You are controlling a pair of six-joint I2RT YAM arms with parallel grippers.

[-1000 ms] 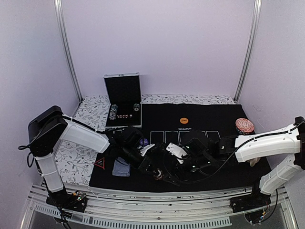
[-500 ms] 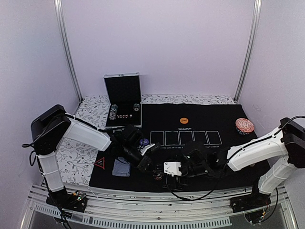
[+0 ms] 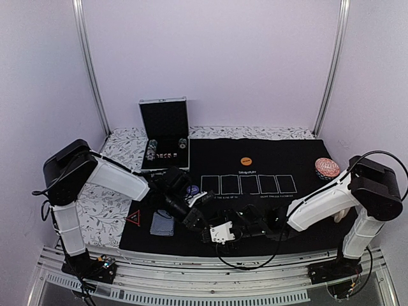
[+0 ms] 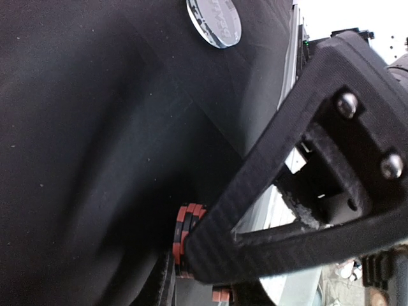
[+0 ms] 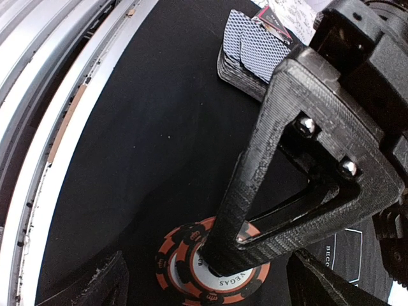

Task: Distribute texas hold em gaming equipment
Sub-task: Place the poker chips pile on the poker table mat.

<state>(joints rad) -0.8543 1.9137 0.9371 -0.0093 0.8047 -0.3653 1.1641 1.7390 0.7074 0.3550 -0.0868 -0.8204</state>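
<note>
Your left tool (image 3: 199, 222) points 4 o'clock, right tool (image 3: 213, 233) 9, meeting over stacked red-black round poker chips (image 5: 178, 262); I cannot tell either opening.

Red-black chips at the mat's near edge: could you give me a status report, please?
Left hand beside the red-black chips, grip unclear. Right hand low, fingertip over the stack, grip unclear. Both hands crowd one spot; card deck lies clear of them.

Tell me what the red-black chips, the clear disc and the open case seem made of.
Red-black chips: likely moulded plastic or clay composite, matte, striped rims, printed white centre. Clear disc: transparent plastic, probably acrylic, glossy, printing showing through. Open case: bright silvery frame, probably aluminium; dark matte lining.
</note>
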